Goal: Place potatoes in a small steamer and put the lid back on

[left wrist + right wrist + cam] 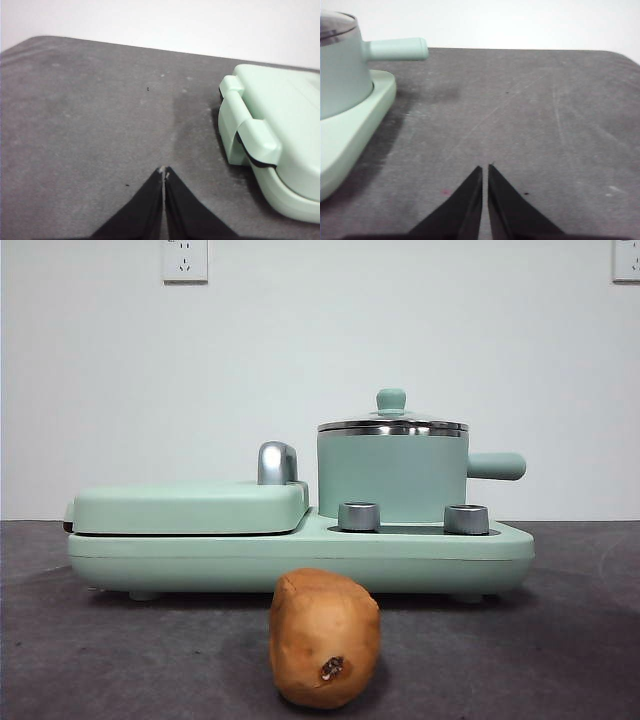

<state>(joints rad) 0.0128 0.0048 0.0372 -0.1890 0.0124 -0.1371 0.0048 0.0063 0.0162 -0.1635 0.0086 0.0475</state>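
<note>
An oval orange-brown potato [324, 639] with a dark blemish low on it lies on the dark table in front of the appliance. The mint green steamer pot [392, 475] stands on the appliance's right side, its stubby handle pointing right. The glass lid [392, 423] with its green knob sits on the pot. The pot also shows in the right wrist view [342, 70]. My left gripper [164, 172] is shut and empty over bare table beside the appliance's griddle end. My right gripper [485, 168] is shut and empty over bare table beside the pot. Neither gripper shows in the front view.
The mint green appliance base [300, 550] carries a flat griddle cover [190, 505] with a chrome handle [277, 462] on its left and two steel knobs [359, 516] at the front. The griddle end shows in the left wrist view [272, 135].
</note>
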